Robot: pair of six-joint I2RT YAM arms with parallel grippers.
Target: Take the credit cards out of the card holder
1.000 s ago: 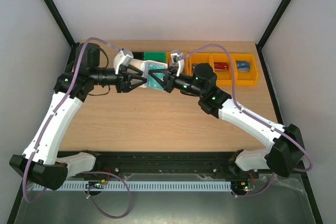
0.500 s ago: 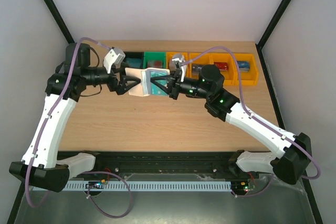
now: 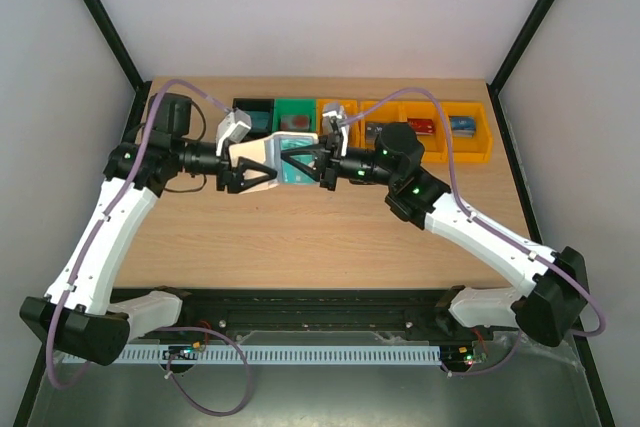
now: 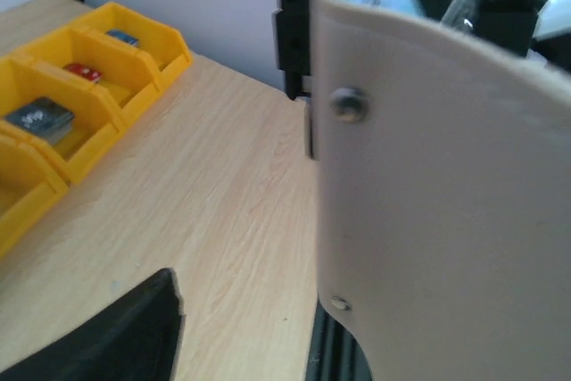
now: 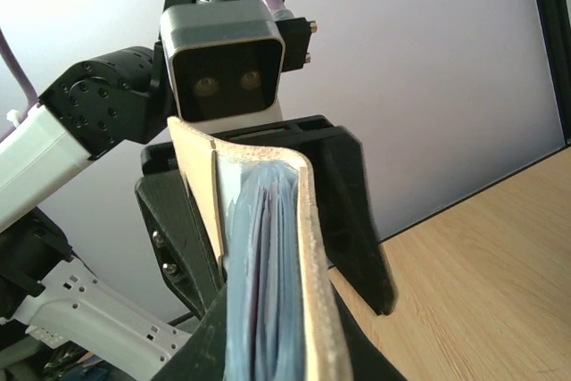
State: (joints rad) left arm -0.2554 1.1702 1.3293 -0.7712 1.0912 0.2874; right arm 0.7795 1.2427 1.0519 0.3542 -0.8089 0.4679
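Observation:
The card holder (image 3: 262, 152) hangs in the air over the back of the table, white cover outward, with my right gripper (image 3: 300, 163) shut on its right end. A teal credit card (image 3: 298, 169) shows in its sleeves. In the right wrist view the holder (image 5: 314, 274) stands edge-on, its pale blue sleeves (image 5: 263, 292) fanned between the covers. My left gripper (image 3: 262, 174) is open, one finger (image 5: 357, 211) on each side of the holder's far end. In the left wrist view the white cover (image 4: 446, 202) with its snap fills the right; one finger (image 4: 116, 341) stands well off it.
A row of bins lines the back edge: black (image 3: 250, 107), green (image 3: 293, 109), then orange ones (image 3: 478, 152). These hold a grey card (image 3: 378, 130), a red card (image 3: 421, 127) and a blue card (image 3: 461, 125). Bare wooden table (image 3: 300, 237) lies below the arms.
My left gripper drew back to the left with its jaws spreading, then came in again around the holder's left end. The right gripper brought the holder slightly nearer, still gripping it.

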